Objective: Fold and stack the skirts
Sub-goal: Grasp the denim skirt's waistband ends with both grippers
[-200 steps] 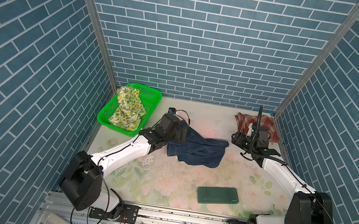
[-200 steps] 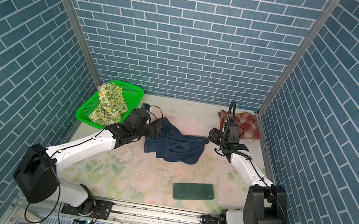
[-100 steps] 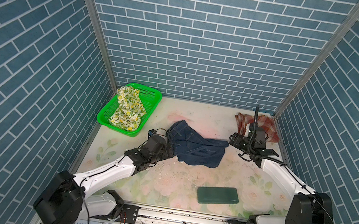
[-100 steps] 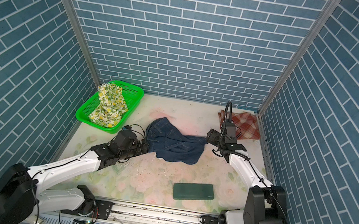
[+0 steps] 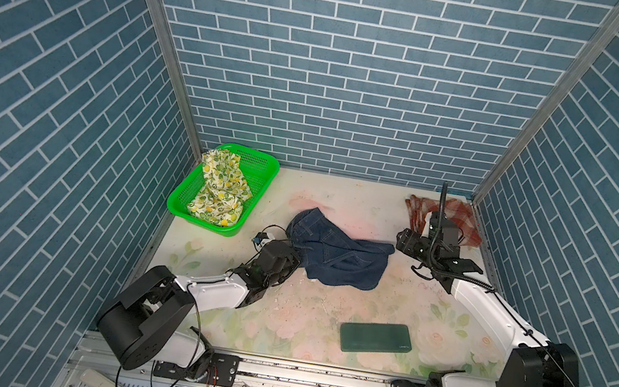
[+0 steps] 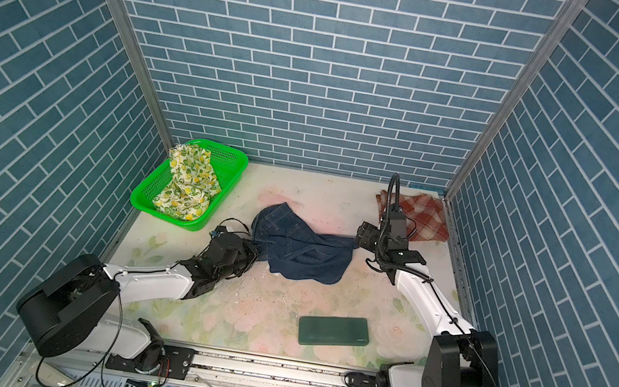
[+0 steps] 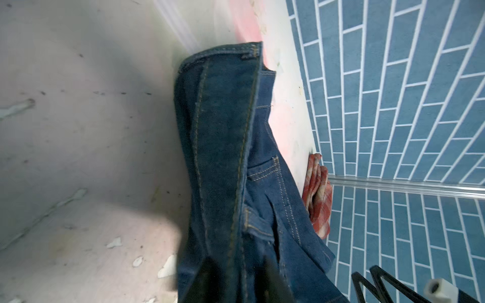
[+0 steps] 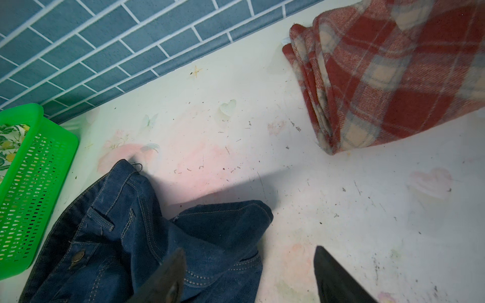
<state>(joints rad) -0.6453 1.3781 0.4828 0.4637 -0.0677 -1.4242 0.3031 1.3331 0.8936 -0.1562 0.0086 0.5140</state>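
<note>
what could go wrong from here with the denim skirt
1. The left pincer is shut on a bunched edge of the denim skirt; pulling may drag the whole heap rather than spread it.
2. The right pincer is open at the skirt's corner and may catch too little cloth.

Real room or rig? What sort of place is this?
Probably a staged robot test booth, not a real room: brick-print wall panels in metal framing, left arm and right arm bolted to a front rail, floral table cover.
</note>
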